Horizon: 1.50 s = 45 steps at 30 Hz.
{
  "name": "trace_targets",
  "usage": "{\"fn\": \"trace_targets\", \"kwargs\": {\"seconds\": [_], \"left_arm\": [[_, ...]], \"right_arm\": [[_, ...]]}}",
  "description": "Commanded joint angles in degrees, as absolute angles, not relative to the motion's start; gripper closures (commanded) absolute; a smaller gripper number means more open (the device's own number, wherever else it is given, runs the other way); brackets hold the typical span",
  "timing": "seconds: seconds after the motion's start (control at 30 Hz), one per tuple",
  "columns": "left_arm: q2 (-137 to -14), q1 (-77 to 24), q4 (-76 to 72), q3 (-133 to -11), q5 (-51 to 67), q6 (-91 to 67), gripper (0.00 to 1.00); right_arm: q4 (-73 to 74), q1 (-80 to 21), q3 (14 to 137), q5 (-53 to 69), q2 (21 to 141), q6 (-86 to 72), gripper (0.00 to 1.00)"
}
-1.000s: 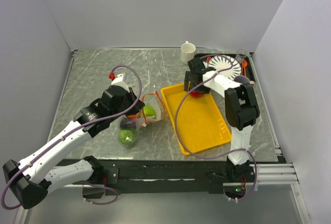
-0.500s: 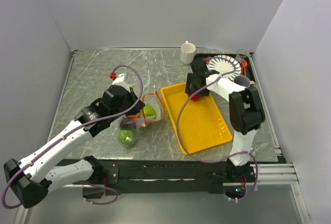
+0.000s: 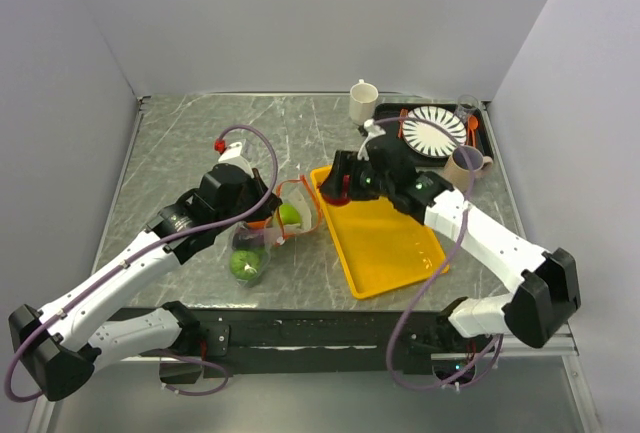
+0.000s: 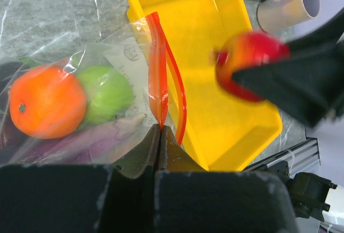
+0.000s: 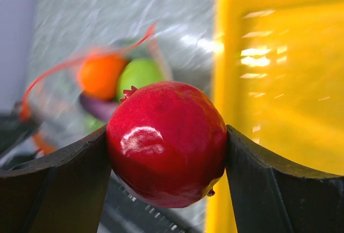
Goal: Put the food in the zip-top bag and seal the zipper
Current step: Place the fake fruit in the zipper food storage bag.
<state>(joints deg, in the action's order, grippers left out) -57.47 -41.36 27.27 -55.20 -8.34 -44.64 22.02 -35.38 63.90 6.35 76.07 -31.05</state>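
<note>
Grey marbled surface [image 3: 180, 143], white walls all round. From the top camera the bag [image 3: 268, 238] lies left of centre, at nine o'clock from the yellow tray [image 3: 390, 253]. Left pincer [image 3: 272, 211] is down at the bag's mouth. Right pincer [image 3: 345, 191] hangs over the tray's eleven o'clock corner with the red fruit [image 3: 344, 194] in it. A green fruit [image 3: 289, 216] sits near the mouth, a second green fruit [image 3: 246, 265] at the bag's six o'clock end. Up at one o'clock of the surface: striped plate [image 3: 434, 129], white cup [image 3: 363, 101], tan cup [image 3: 464, 163].

Left wrist view now: the pincer is closed tight, nipping the zipper [image 4: 156, 71], and the two red strips stand parted above the tips. Inside the bag at nine o'clock, an orange fruit [image 4: 47, 101] touches a green one, with a purple fruit [image 4: 80, 141] beneath. The red fruit hangs at two o'clock, over the tray.

Right wrist view: both fingers [image 5: 54, 190] press on the red fruit, a wide grip. The bag is a blur at ten o'clock, mouth agape.
</note>
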Motion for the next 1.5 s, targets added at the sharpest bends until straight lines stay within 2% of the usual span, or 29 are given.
{"fn": "trace_targets", "kwargs": {"seconds": [0.0, 0.23, 0.47, 0.57, 0.8, 0.87, 1.1, 1.23, 1.4, 1.47], "left_arm": [[-56.25, -41.13, 24.53, -55.02, -7.12, -44.12, 0.99], [-57.22, -41.05, 24.43, -54.93, -6.42, -44.56, 0.99], [-55.38, -41.04, 25.04, -54.58, -6.68, -45.44, 0.99], [-54.49, -41.13, 25.66, -55.28, -7.56, -45.53, 0.99], [-51.42, -41.04, 27.68, -56.07, -9.84, -46.84, 0.99], [-50.01, -41.13, 27.69, -56.16, -11.25, -47.02, 0.99], [-49.75, -41.05, 29.01, -57.22, -13.97, -47.28, 0.99], [-47.64, -41.04, 28.39, -56.78, -15.38, -47.81, 0.99], [-46.85, -41.13, 30.67, -57.3, -17.4, -47.9, 0.99], [-46.84, -41.04, 30.76, -57.48, -17.67, -47.9, 0.99]], "right_arm": [[18.19, -38.49, 61.96, 8.61, 72.42, -35.59, 0.61], [14.86, -41.48, 61.61, 10.63, 72.86, -37.36, 0.61], [16.43, -45.96, 68.54, 11.6, 82.43, -36.04, 0.57], [17.31, -46.93, 71.53, 10.98, 86.47, -36.21, 0.51], [17.58, -47.55, 76.72, 13.01, 91.32, -34.54, 0.19], [17.4, -47.55, 77.95, 14.67, 91.49, -33.76, 0.17], [23.9, -47.64, 84.63, 15.29, 93.08, -29.62, 0.0], [27.5, -47.73, 85.08, 8.73, 90.46, -29.44, 0.0], [29.17, -47.2, 79.37, -7.52, 82.45, -31.55, 0.0], [30.84, -46.5, 76.92, -8.96, 80.51, -33.04, 0.0]]}}
